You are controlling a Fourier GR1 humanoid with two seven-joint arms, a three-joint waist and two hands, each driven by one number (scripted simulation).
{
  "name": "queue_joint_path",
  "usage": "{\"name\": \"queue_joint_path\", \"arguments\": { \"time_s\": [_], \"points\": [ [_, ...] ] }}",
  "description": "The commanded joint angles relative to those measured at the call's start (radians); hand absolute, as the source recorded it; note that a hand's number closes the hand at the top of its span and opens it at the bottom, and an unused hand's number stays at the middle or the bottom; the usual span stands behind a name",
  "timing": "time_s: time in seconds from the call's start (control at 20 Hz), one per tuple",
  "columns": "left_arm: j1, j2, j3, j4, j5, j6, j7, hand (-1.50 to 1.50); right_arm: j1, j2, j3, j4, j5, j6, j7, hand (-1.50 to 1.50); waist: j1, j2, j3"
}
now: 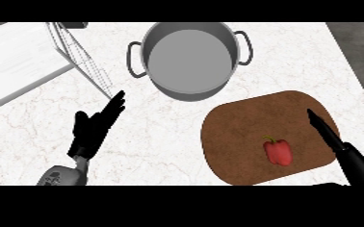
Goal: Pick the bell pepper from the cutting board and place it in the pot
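Note:
A red bell pepper (278,152) with a green stem lies on the brown cutting board (241,120), just below its middle. The grey two-handled pot (190,60) stands behind the board, nothing inside it. My right hand (334,139) comes in from the lower right edge with fingers straight, just right of the pepper and apart from it. At the left, my left hand (98,125) rests open on the counter with fingers pointing up, far from the pepper.
A wire dish rack (82,57) and a white sink area (28,62) occupy the back left. The white marble counter (163,139) spreads between my left hand and the board. The counter's right edge runs along the far right.

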Motion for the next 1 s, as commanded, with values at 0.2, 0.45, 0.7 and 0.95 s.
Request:
{"name": "queue_joint_path", "arguments": {
  "time_s": [0.2, 0.45, 0.7, 0.95],
  "points": [
    [0.004, -0.017, 0.035, 0.056, -0.018, -0.021, -0.037, 0.00, 0.004, 0.100, -0.038, 0.104, -0.109, 0.139, -0.184, -1.50, -0.002, 0.001, 0.000],
    [0.008, -0.039, 0.033, 0.022, -0.060, -0.015, -0.028, 0.00, -0.049, 0.207, -0.006, 0.136, -0.087, 0.141, -0.120, -1.50, 0.001, 0.000, 0.000],
    [-0.067, -0.042, 0.093, 0.063, -0.031, -0.055, 0.030, 0.00, -0.143, 0.220, -0.076, 0.320, -0.136, 0.264, -0.178, -1.50, 0.001, 0.001, 0.000],
    [0.038, -0.077, 0.049, -0.095, -0.065, -0.036, 0.106, 0.00, -0.203, 0.319, -0.062, 0.510, -0.035, 0.241, -0.289, -1.50, 0.006, 0.000, 0.000]
  ]
}}
